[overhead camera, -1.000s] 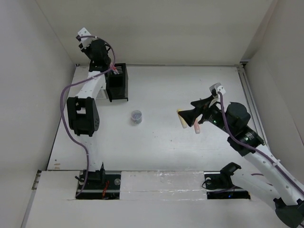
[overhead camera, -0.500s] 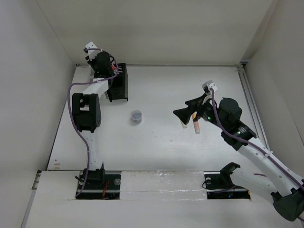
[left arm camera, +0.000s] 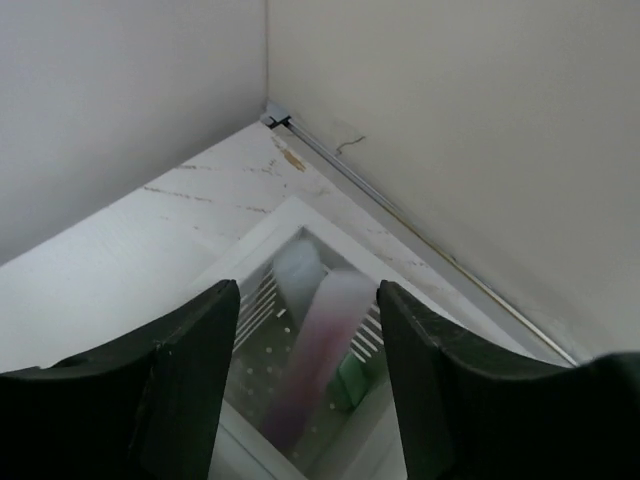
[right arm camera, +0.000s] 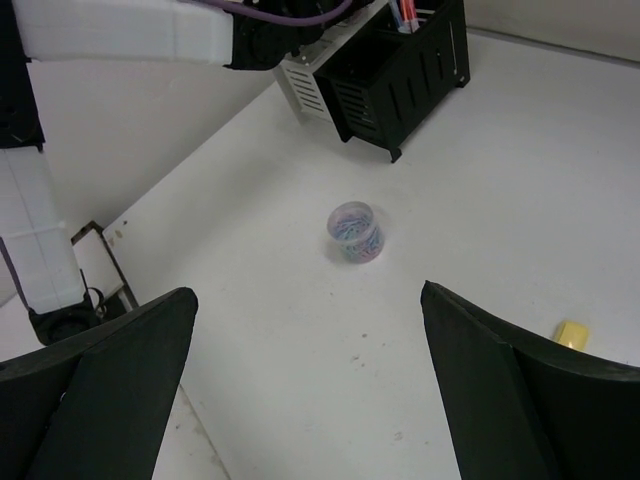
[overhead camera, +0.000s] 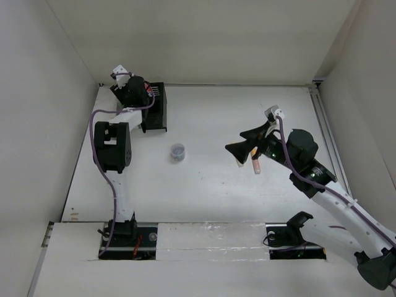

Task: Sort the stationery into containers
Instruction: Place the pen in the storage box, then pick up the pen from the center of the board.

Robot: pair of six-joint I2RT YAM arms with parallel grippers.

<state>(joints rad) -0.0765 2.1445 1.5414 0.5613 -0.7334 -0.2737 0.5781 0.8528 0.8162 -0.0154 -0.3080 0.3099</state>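
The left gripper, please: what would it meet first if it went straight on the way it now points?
Probably the blurred pinkish pen just ahead of the left gripper, in the white box; behind it, the box floor. Depth is unclear.

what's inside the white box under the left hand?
A blurred pink-purple marker, white-tipped, plus something green on the floor. The left hand covers the white box's near corners.

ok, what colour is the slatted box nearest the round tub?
Black. The slatted box shows best in the right wrist view.
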